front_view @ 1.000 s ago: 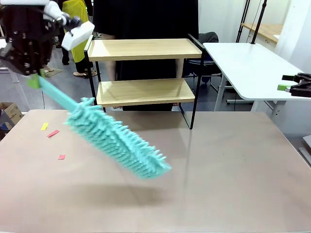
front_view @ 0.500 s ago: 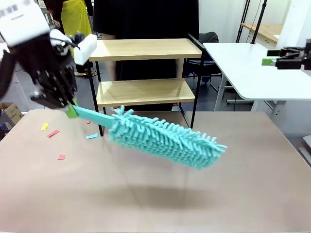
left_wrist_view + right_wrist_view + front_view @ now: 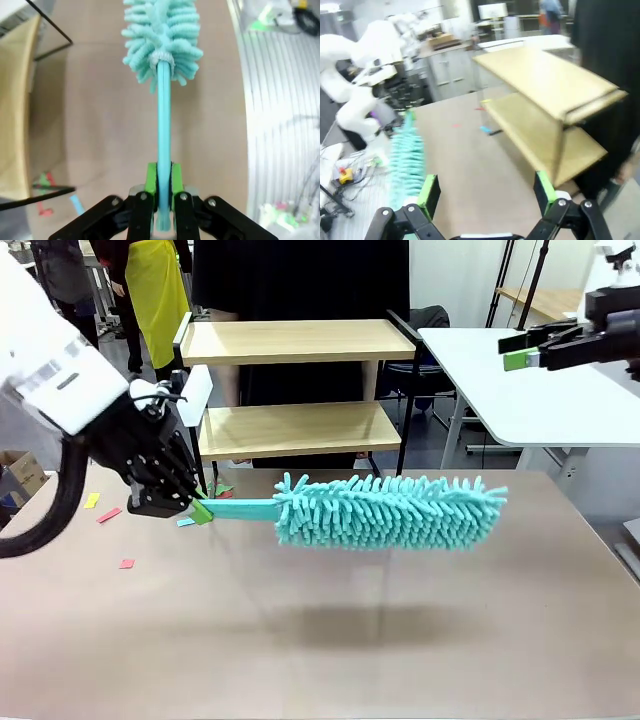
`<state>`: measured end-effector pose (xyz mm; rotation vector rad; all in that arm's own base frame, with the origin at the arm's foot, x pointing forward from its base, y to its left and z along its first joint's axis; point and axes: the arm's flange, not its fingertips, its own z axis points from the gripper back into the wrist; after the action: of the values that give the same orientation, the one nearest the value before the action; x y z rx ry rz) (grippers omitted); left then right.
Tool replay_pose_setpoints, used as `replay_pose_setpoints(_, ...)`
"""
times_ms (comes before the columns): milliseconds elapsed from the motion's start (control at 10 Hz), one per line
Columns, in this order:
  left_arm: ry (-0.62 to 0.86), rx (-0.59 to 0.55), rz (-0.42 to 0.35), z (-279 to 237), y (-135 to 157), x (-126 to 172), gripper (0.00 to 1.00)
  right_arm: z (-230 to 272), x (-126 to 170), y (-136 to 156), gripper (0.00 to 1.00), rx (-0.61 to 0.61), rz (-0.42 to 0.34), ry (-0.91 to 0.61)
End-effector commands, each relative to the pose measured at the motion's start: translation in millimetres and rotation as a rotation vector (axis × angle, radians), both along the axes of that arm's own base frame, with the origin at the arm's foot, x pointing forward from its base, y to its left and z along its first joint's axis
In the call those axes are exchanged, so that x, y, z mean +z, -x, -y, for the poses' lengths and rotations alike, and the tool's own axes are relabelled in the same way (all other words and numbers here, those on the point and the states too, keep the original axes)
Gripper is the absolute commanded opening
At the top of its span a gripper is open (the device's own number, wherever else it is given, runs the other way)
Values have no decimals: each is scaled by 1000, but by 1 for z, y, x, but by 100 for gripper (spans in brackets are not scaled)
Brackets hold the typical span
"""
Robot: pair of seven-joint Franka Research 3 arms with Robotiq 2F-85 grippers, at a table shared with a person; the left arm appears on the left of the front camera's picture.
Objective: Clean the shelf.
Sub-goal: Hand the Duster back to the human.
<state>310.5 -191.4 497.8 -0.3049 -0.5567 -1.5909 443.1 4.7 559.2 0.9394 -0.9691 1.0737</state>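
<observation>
My left fingers are clamped tight on the flat end of the duster, its turquoise handle pinched between the green pads. My right fingers stand spread wide and hold nothing, raised off to the right. The shelf stands at the far edge of the worktop, just behind the duster's fluffy head, which hangs level above the worktop in front of the lower board. I judge the duster light, its head soft and yielding, so it should bend over the boards without scratching. The thin handle looks slippery and could twist in my grip. The shelf seems light too, and a hard push might slide it.
</observation>
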Motion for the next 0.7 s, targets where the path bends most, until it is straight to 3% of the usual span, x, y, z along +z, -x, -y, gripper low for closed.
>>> replay_pose_setpoints(0, 44, 27, 26, -10, 4, -20, 13, -8, 3, 8, 100, 140, -43, -28)
replay_pose_setpoints(200, 44, 28, 48, -25, 8, -26, 13, -15, -5, 12, 100, 167, -56, -54)
replay_pose_setpoints(300, 48, 24, 43, -32, 5, -27, 13, -14, -13, 8, 100, 188, -21, -98)
replay_pose_setpoints(400, 22, -56, 76, -30, 3, -23, 13, -19, -2, 17, 100, 162, -60, -37)
replay_pose_setpoints(500, 25, 49, 23, -12, -15, -5, 13, -19, -2, 17, 100, 162, -60, -37)
replay_pose_setpoints(600, 25, 49, 23, -12, -15, -5, 13, -19, -2, 17, 100, 162, -60, -37)
